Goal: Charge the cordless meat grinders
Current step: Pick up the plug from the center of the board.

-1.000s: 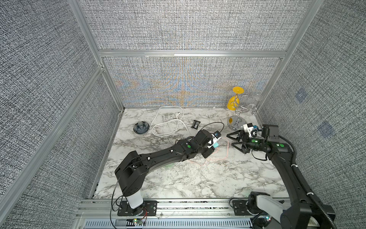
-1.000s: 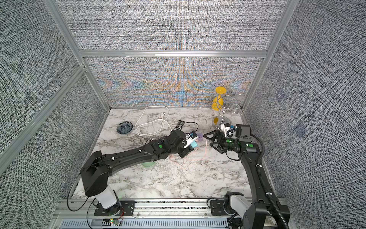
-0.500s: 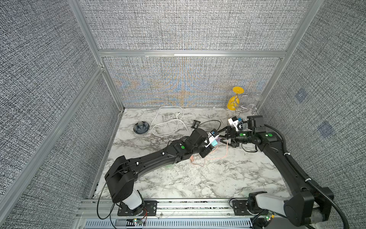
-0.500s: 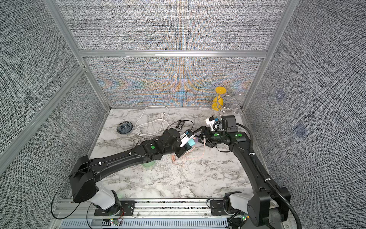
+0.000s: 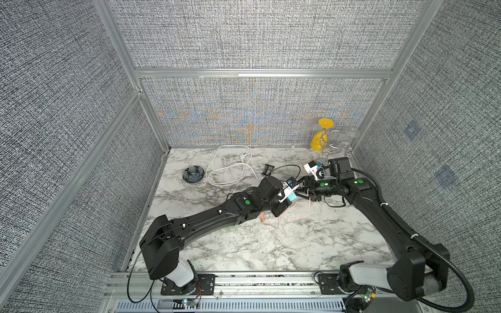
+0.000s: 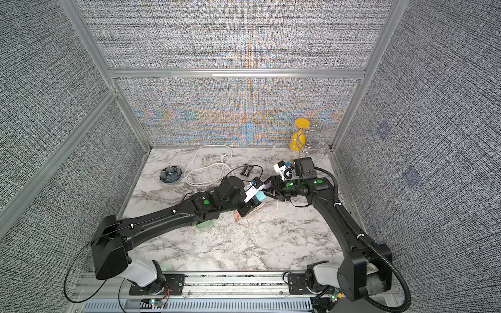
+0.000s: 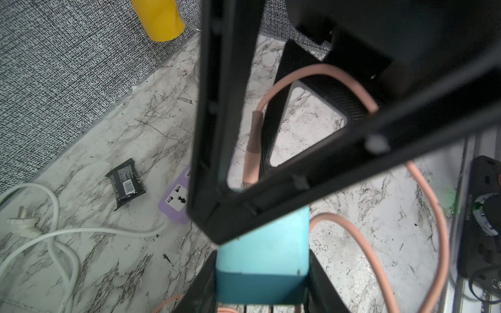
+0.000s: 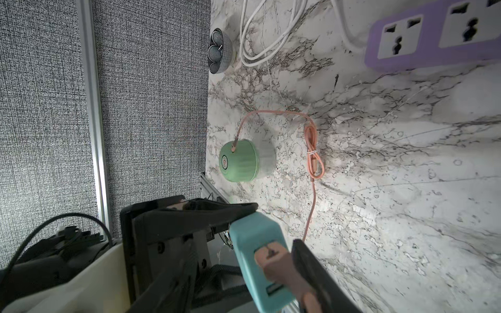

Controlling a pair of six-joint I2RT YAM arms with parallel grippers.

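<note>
The left gripper [image 6: 256, 202] has its fingers [image 7: 199, 294] clamped on two sides of the teal charger [image 7: 263, 252], holding it up above the marble table [image 5: 298, 244]. The right gripper [image 5: 298, 192] meets it tip to tip. Its open-framed fingers [image 7: 217, 108] stand partly apart on either side of the pink plug [image 8: 271, 260] seated in the charger's face, and one finger lies along the plug in the right wrist view (whether they actually pinch it I cannot tell). From the plug the pink cable [image 8: 313, 206] drops below both sets of fingertips, loops on the table and runs into the domed top of the mint-green meat grinder [image 8: 244, 160]. The grinder stands on the table well apart from either gripper's fingers, back behind the left ones and partly under the left forearm. Just past the meeting fingertips, on the side away from the grinder, lies the purple power strip [image 8: 433, 35]. Farther out from the fingers are its white cord [image 5: 227, 168], a black packet [image 7: 125, 180] and a dark bowl [image 5: 193, 174].
</note>
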